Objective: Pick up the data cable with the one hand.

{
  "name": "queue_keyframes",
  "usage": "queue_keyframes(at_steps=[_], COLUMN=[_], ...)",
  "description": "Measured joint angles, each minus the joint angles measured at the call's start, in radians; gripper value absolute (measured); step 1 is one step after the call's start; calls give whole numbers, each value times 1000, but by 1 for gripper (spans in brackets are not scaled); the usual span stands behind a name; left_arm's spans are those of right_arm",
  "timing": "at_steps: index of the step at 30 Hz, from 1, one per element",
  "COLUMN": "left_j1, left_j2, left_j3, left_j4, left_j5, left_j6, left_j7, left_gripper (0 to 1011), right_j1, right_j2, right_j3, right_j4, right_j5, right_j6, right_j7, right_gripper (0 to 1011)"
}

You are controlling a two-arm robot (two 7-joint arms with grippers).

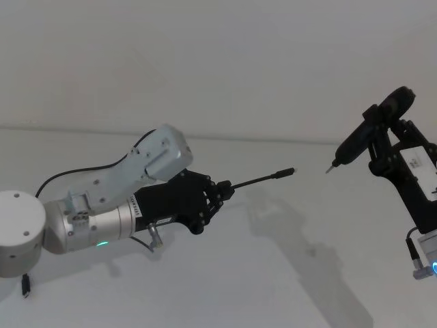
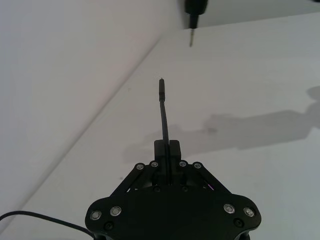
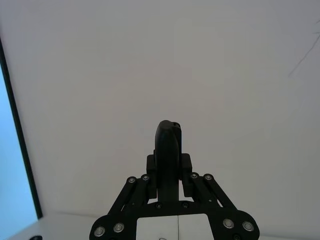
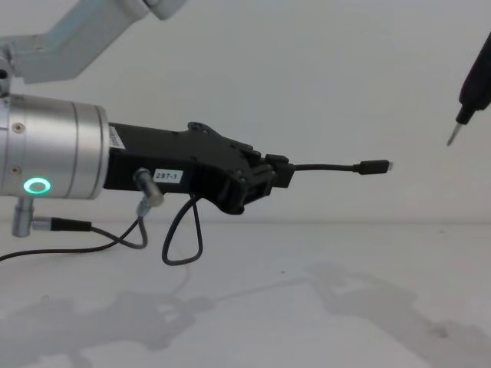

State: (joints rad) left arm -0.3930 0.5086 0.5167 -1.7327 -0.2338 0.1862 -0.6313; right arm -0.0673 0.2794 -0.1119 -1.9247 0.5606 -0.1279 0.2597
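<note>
When working down from the largest item, begin with the tabletop (image 1: 287, 280), white and running back to a pale wall (image 1: 205, 61). Next, take the left arm (image 1: 102, 205): entering over the left edge, raised clear of the surface, reaching toward the middle, green ring light (image 4: 35, 185) lit on the silver cylinder (image 4: 54, 153). At its end, locate the left gripper (image 1: 222, 190), jaws pressed shut on the cable (image 1: 263, 179). Over the right edge, and higher, locate the right gripper (image 1: 377, 145), closed likewise on a dark pointed tool (image 1: 351, 147). Held slanting down toward the middle of the tabletop, metal tip (image 4: 453, 138) leading. For the cable, look between the two grippers: clear of the tabletop, above its middle, projecting nearly level from the left jaws toward the right edge. Ends in a small black plug (image 4: 374, 166) with a silver end. Faces the tool tip, near but apart, with open air between. Below the left gripper, note a short wire (image 4: 61, 224) with silver connectors, hanging free of the surface.
</note>
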Motion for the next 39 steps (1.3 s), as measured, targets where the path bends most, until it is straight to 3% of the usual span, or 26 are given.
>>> queue_keyframes(at_steps=[7,17,39], left_j1=[-12,-21,-26], left_j2=[26,45,57], left_j3=[-6,-9,-12], left_j4=[7,12,14], left_j5=[-45,-78,-100], left_j6=[-13,-21,-25], left_j7=[-61,-104,-133], left_gripper=[51,51,51], right_j1=[4,11,50], right_j2=[-13,-24,-21], right_j3=[0,-14,-50], right_j4=[18,64,125], right_j5=[61,114,145], right_j6=[-12,-12,-2], right_j7=[34,55,66], right_gripper=[268,268,268])
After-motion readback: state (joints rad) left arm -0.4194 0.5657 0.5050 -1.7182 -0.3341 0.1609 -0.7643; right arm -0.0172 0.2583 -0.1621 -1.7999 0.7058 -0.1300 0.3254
